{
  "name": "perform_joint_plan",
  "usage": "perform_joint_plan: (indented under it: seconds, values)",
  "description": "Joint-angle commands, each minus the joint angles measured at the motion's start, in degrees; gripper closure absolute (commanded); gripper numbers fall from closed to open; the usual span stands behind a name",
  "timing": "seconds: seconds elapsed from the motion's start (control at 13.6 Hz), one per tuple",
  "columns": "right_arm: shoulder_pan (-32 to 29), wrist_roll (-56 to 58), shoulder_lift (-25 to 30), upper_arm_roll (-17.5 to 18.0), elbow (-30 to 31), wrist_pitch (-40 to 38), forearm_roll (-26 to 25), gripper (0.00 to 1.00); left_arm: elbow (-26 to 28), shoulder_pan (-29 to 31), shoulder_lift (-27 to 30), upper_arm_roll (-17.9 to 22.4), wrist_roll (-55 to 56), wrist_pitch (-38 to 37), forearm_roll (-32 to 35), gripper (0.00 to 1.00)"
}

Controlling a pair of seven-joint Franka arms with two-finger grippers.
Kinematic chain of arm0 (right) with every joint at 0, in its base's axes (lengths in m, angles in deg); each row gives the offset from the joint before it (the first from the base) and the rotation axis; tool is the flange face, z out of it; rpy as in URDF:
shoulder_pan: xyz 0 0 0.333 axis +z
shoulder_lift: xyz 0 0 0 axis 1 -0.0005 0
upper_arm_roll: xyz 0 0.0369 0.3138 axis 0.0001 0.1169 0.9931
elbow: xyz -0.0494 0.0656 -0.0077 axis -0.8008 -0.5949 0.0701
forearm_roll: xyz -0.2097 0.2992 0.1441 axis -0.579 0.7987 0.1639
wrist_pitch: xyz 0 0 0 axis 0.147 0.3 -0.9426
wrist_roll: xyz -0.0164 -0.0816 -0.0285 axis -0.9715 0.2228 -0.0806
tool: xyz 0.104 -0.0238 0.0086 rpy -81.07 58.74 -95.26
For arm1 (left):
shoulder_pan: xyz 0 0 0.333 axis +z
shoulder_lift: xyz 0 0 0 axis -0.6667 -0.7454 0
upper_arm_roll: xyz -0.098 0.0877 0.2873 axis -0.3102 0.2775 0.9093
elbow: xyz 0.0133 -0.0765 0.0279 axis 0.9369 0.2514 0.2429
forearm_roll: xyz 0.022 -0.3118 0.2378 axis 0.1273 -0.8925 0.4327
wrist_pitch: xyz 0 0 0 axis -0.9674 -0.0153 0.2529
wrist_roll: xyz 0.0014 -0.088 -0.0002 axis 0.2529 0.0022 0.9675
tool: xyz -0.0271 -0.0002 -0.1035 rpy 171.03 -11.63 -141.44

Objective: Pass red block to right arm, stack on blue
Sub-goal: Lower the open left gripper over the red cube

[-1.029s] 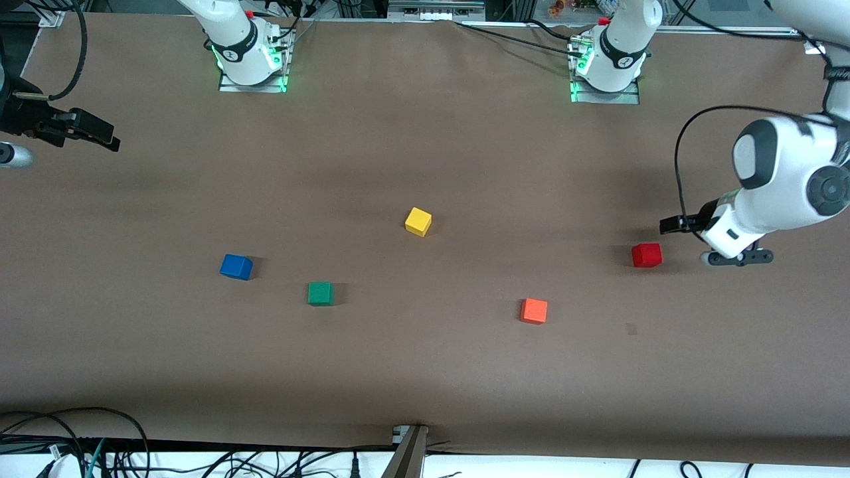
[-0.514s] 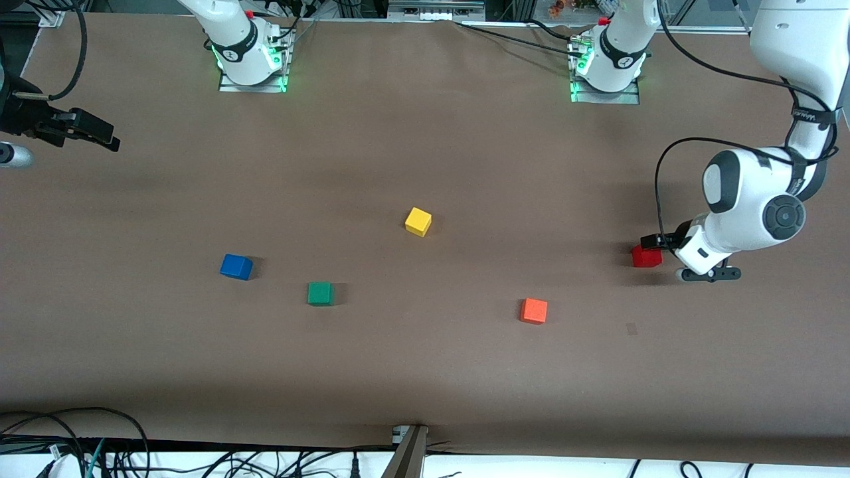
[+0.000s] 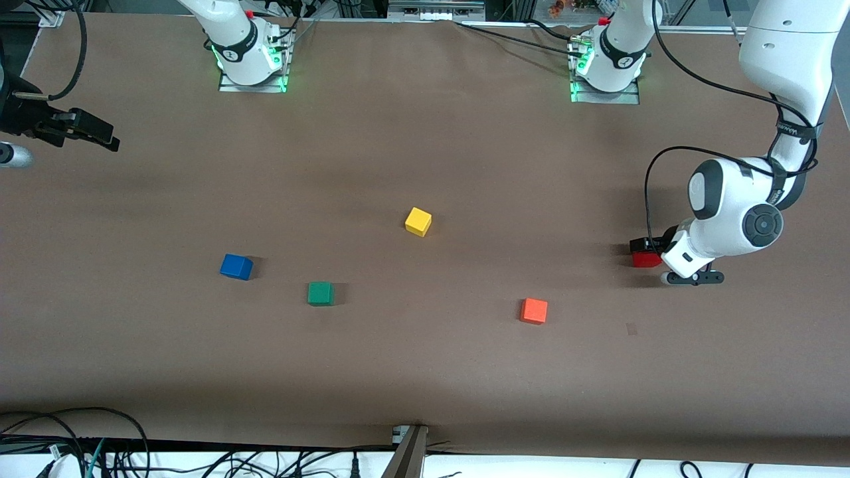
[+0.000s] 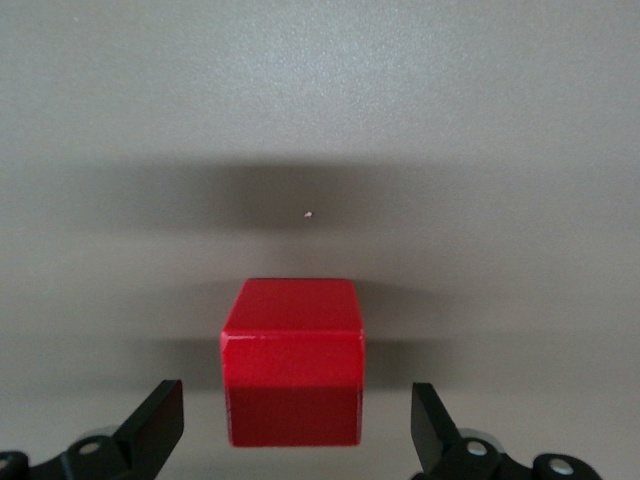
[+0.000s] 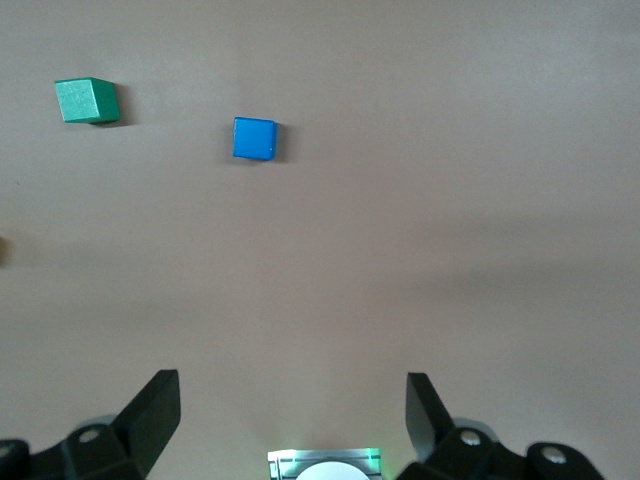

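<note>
- Looking at the table, we saw the red block [image 3: 645, 259] sitting flat on the brown table [image 3: 425, 372], at the left arm's end.
- We had the left gripper [image 4: 296, 440] low around the red block, one finger on each side, fingers wide open and not touching it. It held nothing.
- We thought the block sat about in the middle of the gap, so the fingers should go a bit lower and then squeeze evenly on two flat sides.
- We thought a crooked squeeze might turn or push the block, so slow and straight looked best.
- The blue block [image 3: 236, 267] was well apart from the red block, toward the right arm's end, with the green block [image 3: 320, 293] near it.
- The right gripper [image 5: 290, 430] waited high over the table with its fingers wide open and empty.
</note>
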Motion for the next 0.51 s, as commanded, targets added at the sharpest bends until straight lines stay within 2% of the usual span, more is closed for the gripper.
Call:
perform_joint_plan:
  seconds: [0.0, 0.15, 0.29, 0.44]
  values:
    - [-0.3, -0.1, 0.2, 0.1, -0.5, -0.8, -0.3, 0.0, -0.8, -0.2, -0.8, 0.2, -0.6, 0.5, 1.2, 0.0]
    - [-0.3, -0.1, 0.2, 0.1, -0.5, -0.9, -0.3, 0.0, -1.1, -0.2, -0.9, 0.2, -0.7, 0.5, 1.2, 0.02]
    - [-0.3, -0.1, 0.2, 0.1, -0.5, -0.9, -0.4, 0.0, -1.2, -0.2, -0.9, 0.2, -0.8, 0.5, 1.2, 0.2]
    - [-0.3, -0.1, 0.2, 0.0, -0.4, -1.0, -0.4, 0.0, -1.4, -0.2, -1.2, 0.2, -0.7, 0.4, 1.5, 0.27]
